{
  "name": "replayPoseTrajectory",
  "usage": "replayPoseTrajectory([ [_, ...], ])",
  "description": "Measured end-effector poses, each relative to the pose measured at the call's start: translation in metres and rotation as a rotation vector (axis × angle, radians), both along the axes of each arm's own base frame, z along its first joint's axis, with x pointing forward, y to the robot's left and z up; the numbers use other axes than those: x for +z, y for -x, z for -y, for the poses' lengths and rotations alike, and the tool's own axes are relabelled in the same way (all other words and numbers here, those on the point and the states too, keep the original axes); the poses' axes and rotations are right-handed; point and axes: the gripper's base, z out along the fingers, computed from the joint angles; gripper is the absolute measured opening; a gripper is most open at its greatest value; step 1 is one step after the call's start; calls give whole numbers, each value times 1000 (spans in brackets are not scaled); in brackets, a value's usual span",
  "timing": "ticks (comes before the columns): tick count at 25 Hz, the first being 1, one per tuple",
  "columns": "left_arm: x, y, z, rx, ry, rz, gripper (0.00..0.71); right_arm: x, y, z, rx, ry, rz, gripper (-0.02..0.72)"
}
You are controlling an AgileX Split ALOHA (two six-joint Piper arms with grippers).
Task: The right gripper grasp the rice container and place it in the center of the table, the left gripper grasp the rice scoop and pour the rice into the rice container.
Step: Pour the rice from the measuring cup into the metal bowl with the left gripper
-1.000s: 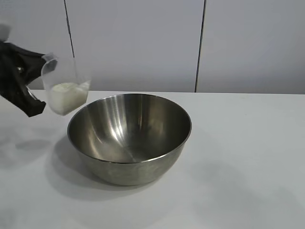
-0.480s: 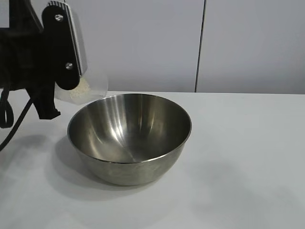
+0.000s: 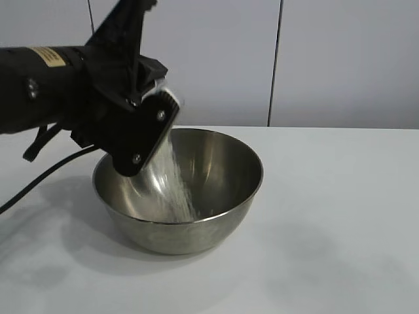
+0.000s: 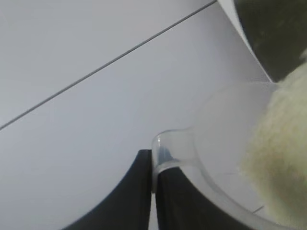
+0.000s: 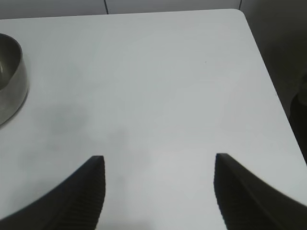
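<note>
The steel rice container [image 3: 196,196] stands on the white table [image 3: 327,229] near its middle. My left gripper [image 3: 147,134] is above the container's left rim, shut on the rim of the clear rice scoop [image 4: 211,143], which is tipped over the container and mostly hidden behind the gripper in the exterior view. White rice [image 3: 175,186] streams down into the container; it also shows in the scoop in the left wrist view [image 4: 280,153]. My right gripper [image 5: 158,163] is open and empty over bare table, away from the container [image 5: 9,81], and out of the exterior view.
A black cable [image 3: 39,180] hangs from the left arm down to the table at the left. A white panelled wall [image 3: 262,59] stands behind the table. The table's right edge [image 5: 268,72] shows in the right wrist view.
My left gripper has swung right and up over the container's left rim and tipped the scoop. Rice that sat in the upright scoop now pours into the container.
</note>
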Motion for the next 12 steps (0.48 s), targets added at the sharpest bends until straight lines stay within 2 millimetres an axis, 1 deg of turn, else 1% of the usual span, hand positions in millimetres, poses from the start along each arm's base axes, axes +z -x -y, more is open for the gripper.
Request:
replayPoseTrajectory([
  [5,0,-3,3,-6,-49,40,9,0,0,0,0,0,0,452],
  [12,-2,-3,3,-33,-170,82,9,0,0,0,0,0,0,452],
])
